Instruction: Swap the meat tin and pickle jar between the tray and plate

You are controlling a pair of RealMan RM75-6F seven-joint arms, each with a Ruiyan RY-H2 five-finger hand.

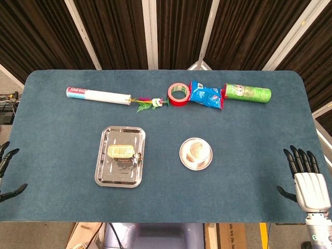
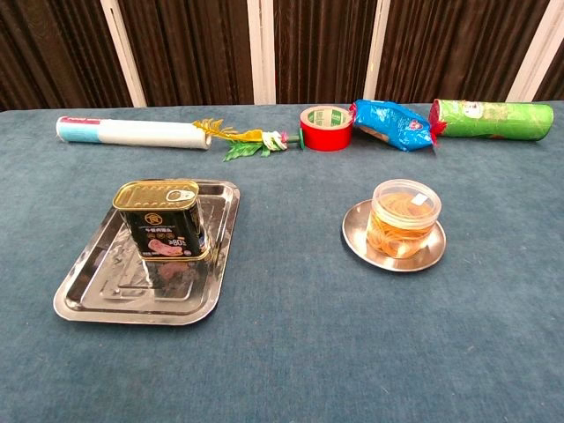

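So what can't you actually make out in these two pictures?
- Left hand: head view's left edge cuts it off, only dark fingertips show; absent from chest view.
- Right hand: seen from the back in head view, palm hidden.
- Tin: label print too small to read.
- Jar: contents only a yellowish blur through the clear wall.

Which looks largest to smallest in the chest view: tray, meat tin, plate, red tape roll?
1. tray
2. plate and meat tin: they look alike, so unranked.
3. red tape roll, though it lies farther from the camera, so its rank is unsure.
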